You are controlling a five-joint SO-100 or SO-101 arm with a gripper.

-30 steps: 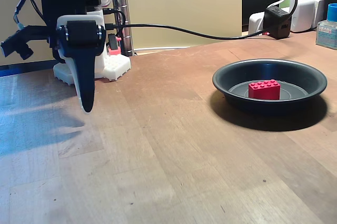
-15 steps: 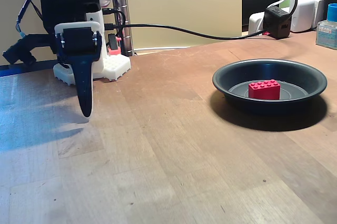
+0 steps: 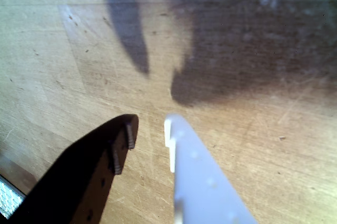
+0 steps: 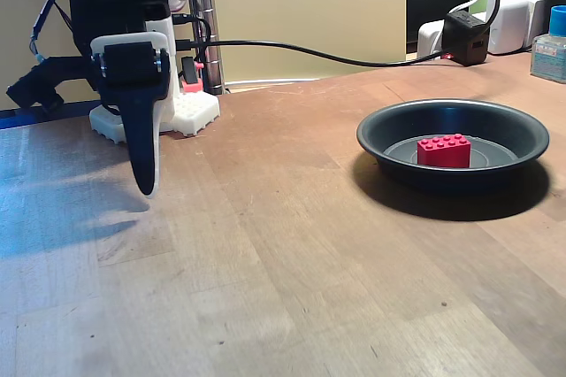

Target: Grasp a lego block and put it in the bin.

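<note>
Fixed view: lego block [image 4: 444, 150], bright red, lies on the flat bottom of the bin [image 4: 380, 126], studs up. Bin is a dark shallow round pan at mid-right on the wooden tabletop [image 4: 292, 253].

Tool [image 4: 144, 184] hangs at the far left, well apart from the bin and block, tips pointing down just above the tabletop. Nothing between the fingers. From this side the two fingers overlap, so the gap does not read here.

Wrist view: tool [image 3: 149, 129] enters from the bottom edge, black finger [image 3: 100, 161] left, white finger [image 3: 195, 171] right. Tips stand slightly apart with bare wood between them; tool is a little spread, holding nothing. Two dark shadows fall on the wood beyond the tips.

Fixed view adds the surroundings: white arm base [image 4: 181, 111] at far left behind the tool, a black cable [image 4: 318, 54] running right to a black cube adapter [image 4: 465, 35], white plugs and a blue-capped bottle [image 4: 550, 45] at far right.
</note>
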